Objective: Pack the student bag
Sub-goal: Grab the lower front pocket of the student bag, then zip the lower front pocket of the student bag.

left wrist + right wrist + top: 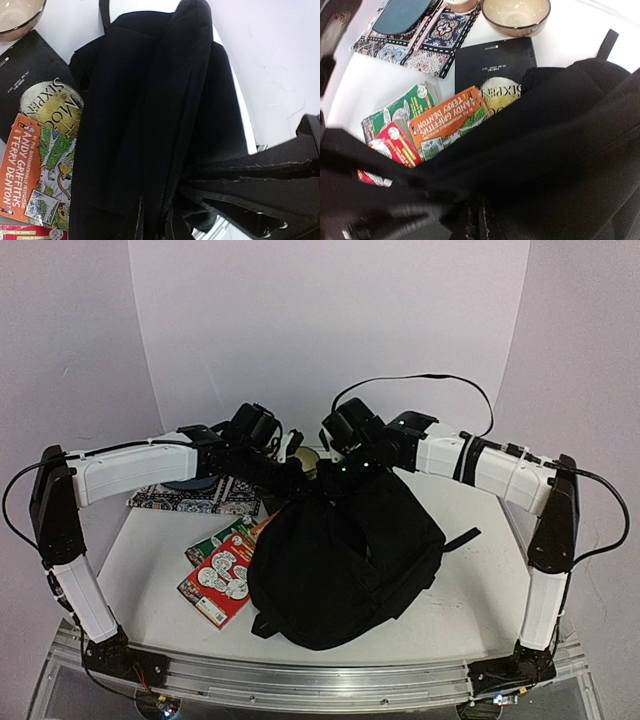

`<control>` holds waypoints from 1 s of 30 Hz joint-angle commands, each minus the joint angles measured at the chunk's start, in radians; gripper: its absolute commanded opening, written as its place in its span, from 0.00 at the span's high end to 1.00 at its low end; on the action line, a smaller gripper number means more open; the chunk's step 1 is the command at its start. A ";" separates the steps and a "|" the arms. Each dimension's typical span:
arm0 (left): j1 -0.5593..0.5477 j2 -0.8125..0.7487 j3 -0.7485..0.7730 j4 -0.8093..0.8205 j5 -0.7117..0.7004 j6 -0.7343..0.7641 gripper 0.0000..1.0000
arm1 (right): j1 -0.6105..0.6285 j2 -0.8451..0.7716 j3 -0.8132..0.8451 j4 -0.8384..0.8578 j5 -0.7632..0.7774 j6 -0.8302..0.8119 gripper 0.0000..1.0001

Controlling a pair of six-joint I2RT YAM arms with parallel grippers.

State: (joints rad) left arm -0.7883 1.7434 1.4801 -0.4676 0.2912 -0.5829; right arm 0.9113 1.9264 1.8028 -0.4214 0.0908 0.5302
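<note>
Both arms meet at the far upper edge of the student bag [345, 560], which lies slumped mid-bench directly beneath them. The left end effector [187, 182] is clenched on a fold of the bag's black fabric. The right end effector [447, 200] is also closed, close against the fabric beside a zip line, but blur hides whether it pinches cloth or the zip pull.

Outboard of the left end effector, touching the bag's flank, lie an orange book [447, 122], a green book [395, 112] and a red book [215, 585]. A black book [495, 65] is partly tucked under the bag. Beyond the end effectors sit a patterned cloth [420, 42] and a tan bowl [516, 15].

The step in hand is judged to be opening the bag, as no book appears packed. The next move probably calls for drawing the two grips apart, or running the zip, to form a mouth.
</note>
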 commanded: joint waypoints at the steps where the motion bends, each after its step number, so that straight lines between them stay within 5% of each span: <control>1: 0.072 -0.065 -0.008 0.065 -0.050 -0.057 1.00 | 0.000 -0.143 -0.100 0.014 -0.065 -0.027 1.00; 15: 0.171 -0.039 -0.026 0.061 -0.029 -0.226 1.00 | 0.000 -0.352 -0.491 0.171 -0.133 -0.072 1.00; 30: 0.316 -0.088 -0.165 0.061 -0.013 -0.323 1.00 | -0.029 -0.675 -0.976 0.169 0.184 -0.020 1.00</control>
State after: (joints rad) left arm -0.6230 1.7285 1.3401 -0.4259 0.4985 -0.8810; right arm 0.9141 1.3693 0.9525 0.0351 0.1014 0.4880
